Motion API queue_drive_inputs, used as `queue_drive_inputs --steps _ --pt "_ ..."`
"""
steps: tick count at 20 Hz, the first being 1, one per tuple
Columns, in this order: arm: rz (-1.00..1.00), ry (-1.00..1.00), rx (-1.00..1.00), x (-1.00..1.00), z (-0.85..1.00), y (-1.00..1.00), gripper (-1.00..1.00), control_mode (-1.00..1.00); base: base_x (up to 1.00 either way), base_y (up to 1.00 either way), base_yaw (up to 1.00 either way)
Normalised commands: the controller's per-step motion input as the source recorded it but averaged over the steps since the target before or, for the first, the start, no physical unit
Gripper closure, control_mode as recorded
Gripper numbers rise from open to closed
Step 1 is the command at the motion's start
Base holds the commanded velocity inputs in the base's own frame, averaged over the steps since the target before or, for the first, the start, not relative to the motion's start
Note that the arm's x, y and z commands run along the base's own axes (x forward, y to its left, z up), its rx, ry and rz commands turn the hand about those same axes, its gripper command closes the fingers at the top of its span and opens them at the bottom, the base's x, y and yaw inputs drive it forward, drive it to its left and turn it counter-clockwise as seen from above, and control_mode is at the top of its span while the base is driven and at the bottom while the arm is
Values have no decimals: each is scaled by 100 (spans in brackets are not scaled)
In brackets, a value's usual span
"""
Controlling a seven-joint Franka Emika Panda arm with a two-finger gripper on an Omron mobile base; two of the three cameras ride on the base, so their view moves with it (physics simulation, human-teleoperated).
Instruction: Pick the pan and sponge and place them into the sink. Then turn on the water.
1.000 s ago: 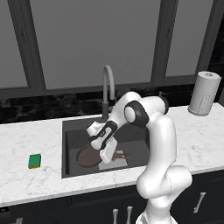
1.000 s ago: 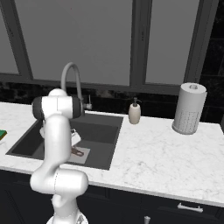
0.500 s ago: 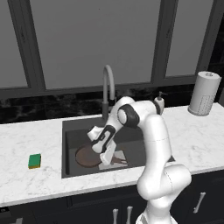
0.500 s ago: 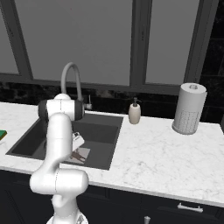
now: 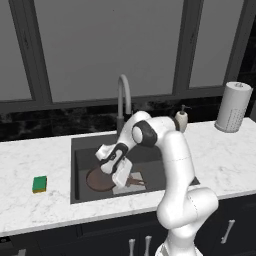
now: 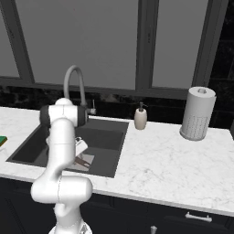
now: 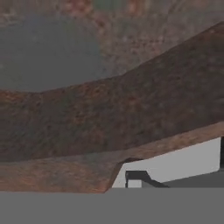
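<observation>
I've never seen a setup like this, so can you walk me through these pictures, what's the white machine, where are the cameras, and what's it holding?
It is a rendered kitchen. The white machine is a robot arm; its gripper reaches down into the sink, right at the pan lying there. Two pictures come from cameras behind the arm, left and right. The third looks along the gripper, close against the pan's brown rim. Whether it grips the pan, I cannot tell. A sponge lies on the counter. Behind the sink stand a faucet, a soap bottle and a paper towel roll.
</observation>
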Motion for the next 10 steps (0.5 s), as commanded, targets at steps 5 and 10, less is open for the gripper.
queue_drive_inputs --steps 5,10 --pt "0 -40 0 0 3 1 -100 -100 0 0 0" --pt "-4 -37 0 0 33 28 -100 -100 0 0 0"
